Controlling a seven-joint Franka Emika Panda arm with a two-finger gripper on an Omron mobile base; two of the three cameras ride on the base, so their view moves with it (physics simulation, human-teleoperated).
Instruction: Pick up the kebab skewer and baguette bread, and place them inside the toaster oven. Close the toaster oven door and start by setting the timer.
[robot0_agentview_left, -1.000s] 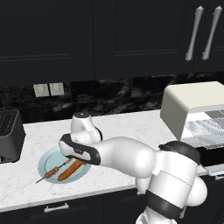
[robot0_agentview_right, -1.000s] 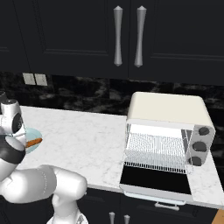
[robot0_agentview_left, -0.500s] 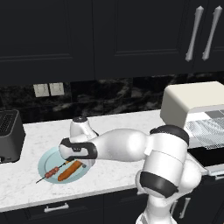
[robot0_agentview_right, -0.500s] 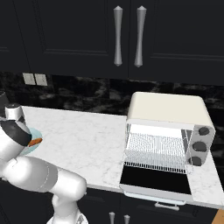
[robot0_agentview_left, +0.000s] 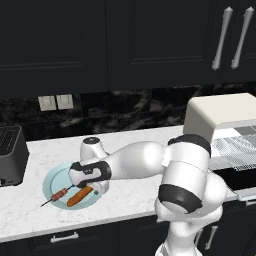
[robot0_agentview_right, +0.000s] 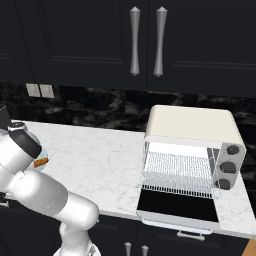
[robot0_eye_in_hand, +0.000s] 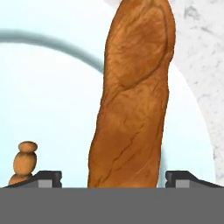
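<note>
**Entry: gripper astride the baguette, plate at the left of the counter**

- Kebab skewer (robot0_agentview_left: 61, 194): left part of the pale blue plate (robot0_agentview_left: 56, 176), just beside the loaf, apart from the fingers.
- Baguette bread (robot0_eye_in_hand: 133, 100): on the same plate, long axis running straight away from the hand, its near end between the two fingertips (robot0_eye_in_hand: 46, 178).
- Gripper (robot0_eye_in_hand: 113, 178): low over the plate, jaws apart, one either side of the loaf across its width; contact cannot be told.
- Toaster oven (robot0_agentview_right: 192, 150): far right, toaster oven door (robot0_agentview_right: 177, 206) dropped open, well apart from the plate.
</note>
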